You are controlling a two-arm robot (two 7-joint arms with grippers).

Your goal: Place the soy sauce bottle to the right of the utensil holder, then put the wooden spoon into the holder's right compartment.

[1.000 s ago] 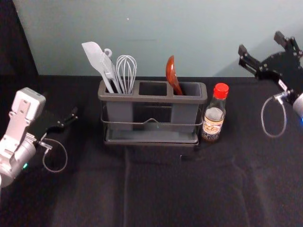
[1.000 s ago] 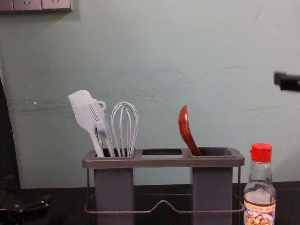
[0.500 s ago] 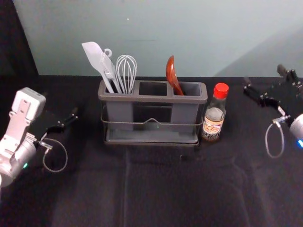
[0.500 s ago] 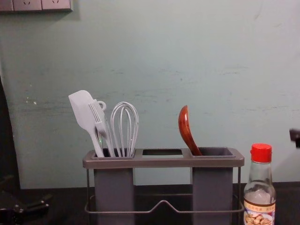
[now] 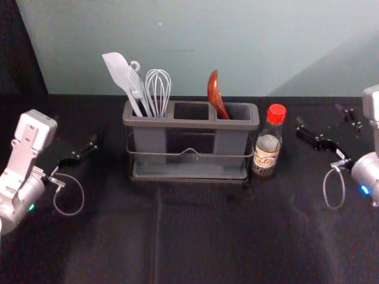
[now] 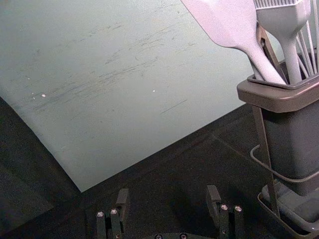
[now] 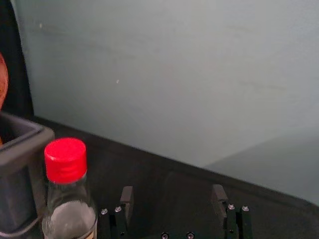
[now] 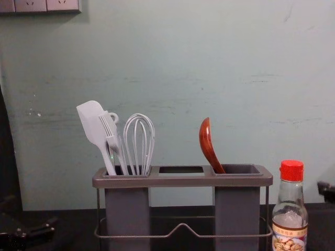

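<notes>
A pale grey-green wall (image 5: 237, 35) rises beyond both end effectors, over a bench (image 5: 207, 236) draped in black cloth that runs beneath them. Between the two, to the right of one and the left of the other, stands the grey utensil holder (image 5: 189, 123), with a wire frame (image 5: 190, 151) around its lower part.

The left end effector (image 5: 74, 129) is parked off the holder's left end, its fingers (image 6: 122, 201) apart with nothing between them. The right end effector (image 5: 319, 115) is out past the holder's right end, beyond the bottle; its fingers (image 7: 127, 199) are spread as well, and the gap between them is empty.

The soy sauce bottle (image 5: 267, 151) stands upright to the left of the right end effector, apart from it, and just beside the holder's right end. It has a red cap (image 5: 276, 113) and dark liquid low in the glass.

In the holder's compartment nearest the left end effector lean a pale spatula (image 5: 118, 70), a wire whisk (image 5: 158, 89) and a basting brush (image 8: 109, 130). The wooden spoon (image 5: 215, 92) sits in the right compartment (image 5: 240, 111), the one nearest the right end effector, bowl up and tilted towards the left end effector's side.
</notes>
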